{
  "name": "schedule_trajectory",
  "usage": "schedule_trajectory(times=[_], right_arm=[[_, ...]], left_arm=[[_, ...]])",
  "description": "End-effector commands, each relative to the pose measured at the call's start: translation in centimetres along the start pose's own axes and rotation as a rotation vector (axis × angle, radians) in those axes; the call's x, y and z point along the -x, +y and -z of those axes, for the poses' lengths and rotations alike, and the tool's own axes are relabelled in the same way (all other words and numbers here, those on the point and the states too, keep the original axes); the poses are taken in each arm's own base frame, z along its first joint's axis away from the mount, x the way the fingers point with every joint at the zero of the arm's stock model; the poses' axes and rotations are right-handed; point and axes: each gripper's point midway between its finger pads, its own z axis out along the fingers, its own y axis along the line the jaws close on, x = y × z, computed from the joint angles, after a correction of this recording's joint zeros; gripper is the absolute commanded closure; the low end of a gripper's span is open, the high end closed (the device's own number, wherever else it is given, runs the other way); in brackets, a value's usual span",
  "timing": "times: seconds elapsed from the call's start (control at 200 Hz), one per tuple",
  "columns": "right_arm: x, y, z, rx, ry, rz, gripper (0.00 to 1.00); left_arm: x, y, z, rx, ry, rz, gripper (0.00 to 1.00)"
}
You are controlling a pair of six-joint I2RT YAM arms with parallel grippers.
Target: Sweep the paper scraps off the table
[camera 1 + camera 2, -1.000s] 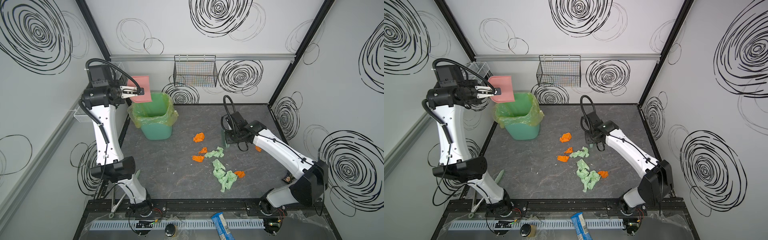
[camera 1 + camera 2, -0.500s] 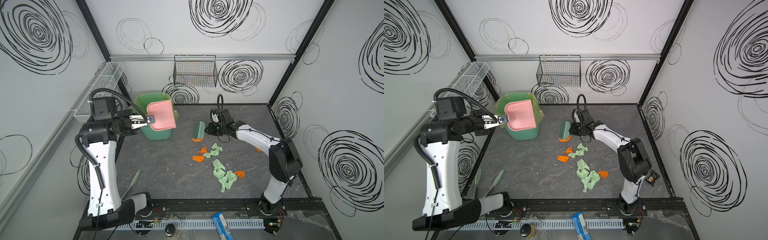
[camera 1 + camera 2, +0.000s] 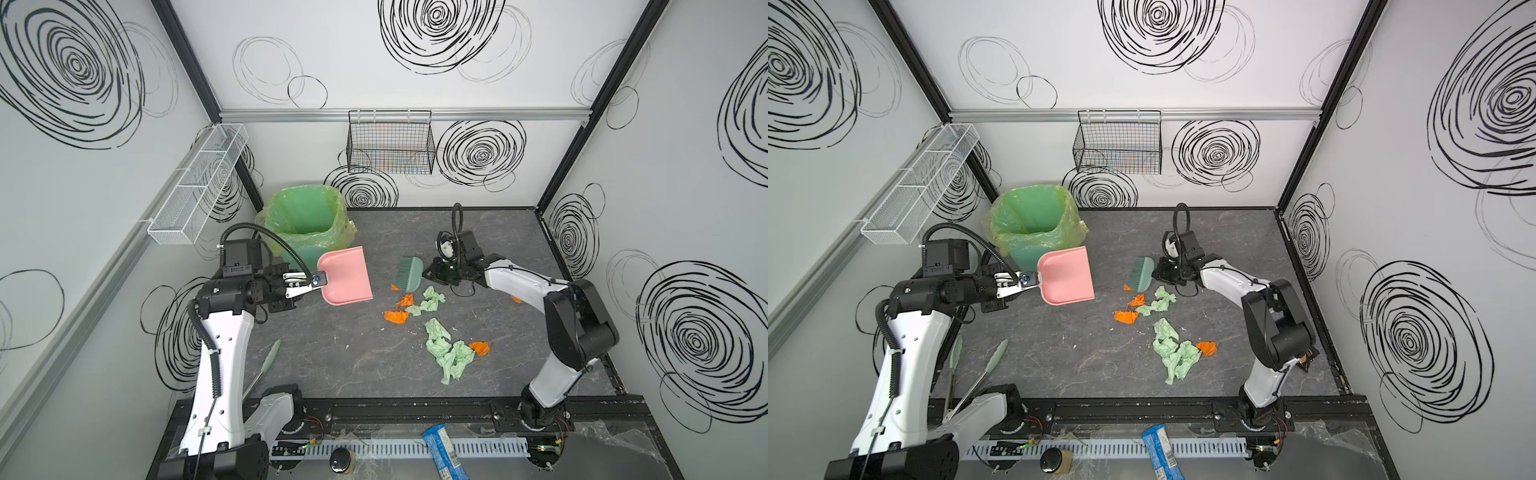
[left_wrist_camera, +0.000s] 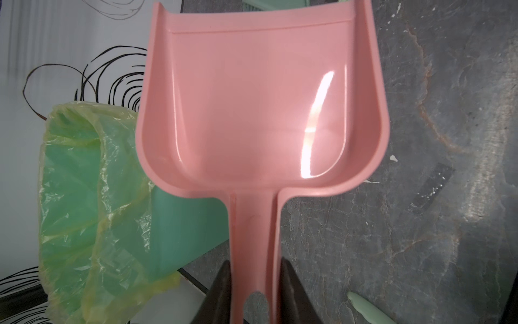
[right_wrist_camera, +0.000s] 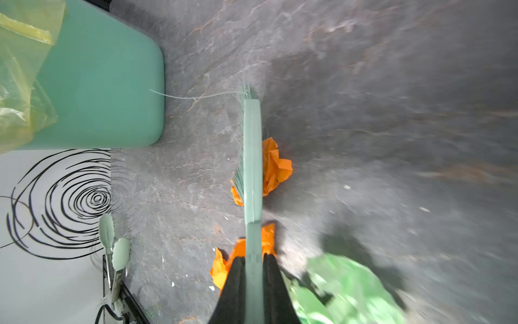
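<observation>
Jaws first: the left gripper (image 3: 306, 285) is clamped on the handle of the pan (image 3: 345, 276), pinching it from both sides in the left wrist view. The right gripper (image 3: 433, 274) is closed tight on the handle of the brush (image 3: 409, 274), which runs straight out from it in the right wrist view.

A second ago the pan was raised and tipped over the bin (image 3: 306, 216). It has since come down and is now held low beside the bin, roughly level, with its mouth towards the brush. Its inside is bare, so that load looks dumped and a fresh pass seems to be starting. Whether its lip touches the table (image 3: 332, 361) I cannot tell. Over the same second the right arm has moved the brush a little to the left on the far side of the litter, head towards the pan.

None of the scraps (image 3: 430, 299) is in either grip. The nearest bunch, orange and green, lies just on the near side of the brush head, and one orange wad (image 5: 276, 168) shows partly under that head. This bunch sits off to one side of the pan's mouth and apart from it, not in front of it. A second bunch (image 3: 449, 353), mostly green, lies nearer the front edge, well apart from both tools. An orange bit (image 3: 516, 298) peeks out from behind the right arm. Most of the sweeping is still to do, I judge.
</observation>
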Motion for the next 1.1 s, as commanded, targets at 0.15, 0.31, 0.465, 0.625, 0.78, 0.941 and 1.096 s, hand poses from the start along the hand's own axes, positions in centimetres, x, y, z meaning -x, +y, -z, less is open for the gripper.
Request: schedule_trajectory(times=[0.15, 0.31, 0.465, 0.625, 0.78, 0.941, 1.096], right_arm=[[-0.8, -3.8, 8.3, -0.129, -0.04, 0.072, 1.0], [-1.0, 2.8, 13.2, 0.105, -0.043, 0.293, 1.0], [-3.4, 4.6, 16.6, 0.121, 0.007, 0.349, 1.0], [-9.6, 4.2, 17.5, 0.05, 0.116, 0.335, 1.0], [-15.5, 3.1, 19.0, 0.02, 0.162, 0.267, 1.0], [-19.5, 1.8, 21.2, 0.073, 0.152, 0.194, 1.0], [-21.9, 0.0, 21.3, 0.06, 0.176, 0.138, 1.0]], left_arm=[[1.2, -0.1, -1.0, -0.003, -0.076, 0.02, 1.0], [1.2, -0.7, -1.5, -0.007, -0.082, 0.033, 1.0], [0.9, -1.1, -1.9, -0.012, -0.077, 0.038, 1.0], [0.6, -1.2, -2.4, -0.01, -0.076, 0.039, 1.0], [0.6, -1.2, -2.9, -0.016, -0.086, 0.049, 1.0], [0.7, -1.0, -3.2, -0.02, -0.102, 0.059, 1.0], [0.9, -0.7, -3.2, -0.017, -0.107, 0.065, 1.0]])
